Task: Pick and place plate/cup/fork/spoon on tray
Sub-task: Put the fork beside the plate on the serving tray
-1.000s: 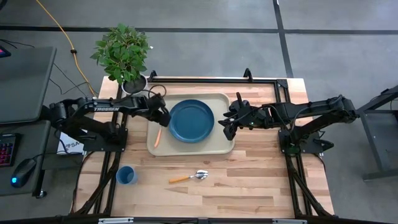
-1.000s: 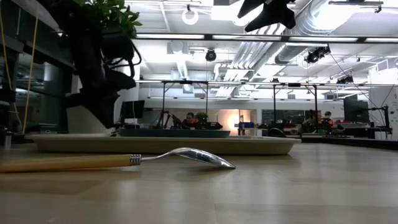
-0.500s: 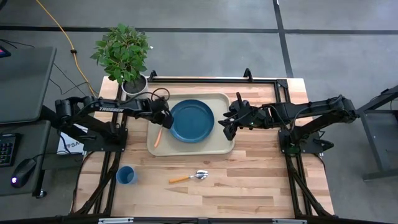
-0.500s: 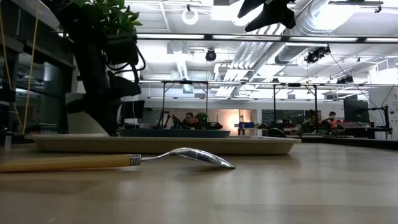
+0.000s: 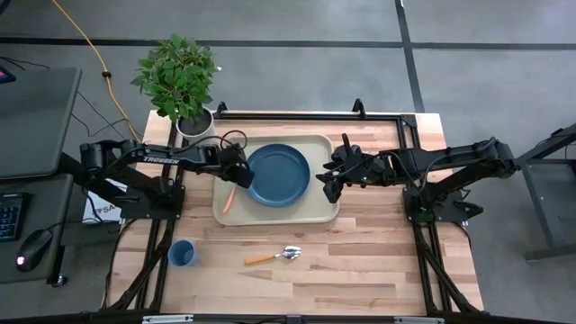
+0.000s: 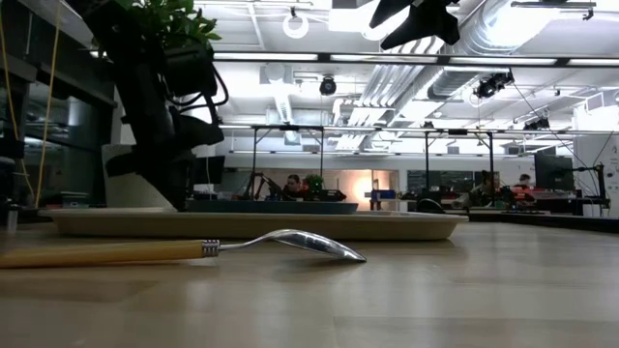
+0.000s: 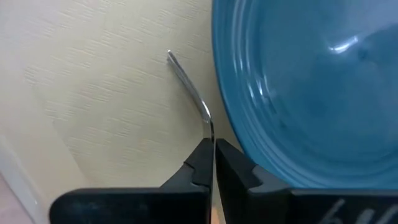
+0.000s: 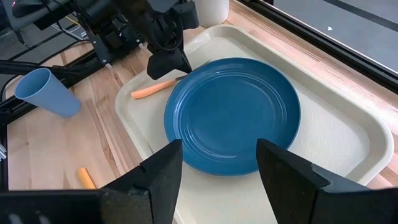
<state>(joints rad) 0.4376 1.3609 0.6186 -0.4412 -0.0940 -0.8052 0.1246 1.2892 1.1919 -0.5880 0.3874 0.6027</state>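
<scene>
- Your left claw [image 7: 212, 163] is clenched on the fork [image 5: 229, 195], low over the tray [image 5: 317, 214] beside the plate [image 5: 277, 175]
- Lay the fork flat on the tray, clear of the plate rim, before letting go
- Your right claw [image 8: 217, 163] hangs released beside the tray; spoon [image 5: 273, 256] and cup [image 5: 183, 254] wait on the tabletop [image 5: 378, 270]

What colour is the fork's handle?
Orange-tan; the fork shows it best in the right wrist view.

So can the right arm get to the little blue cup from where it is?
Probably not easily. The small blue cylindrical cup stands near the table's left front corner, while the right gripper hovers at the beige rectangular tray's right edge, its fingers open.
</scene>
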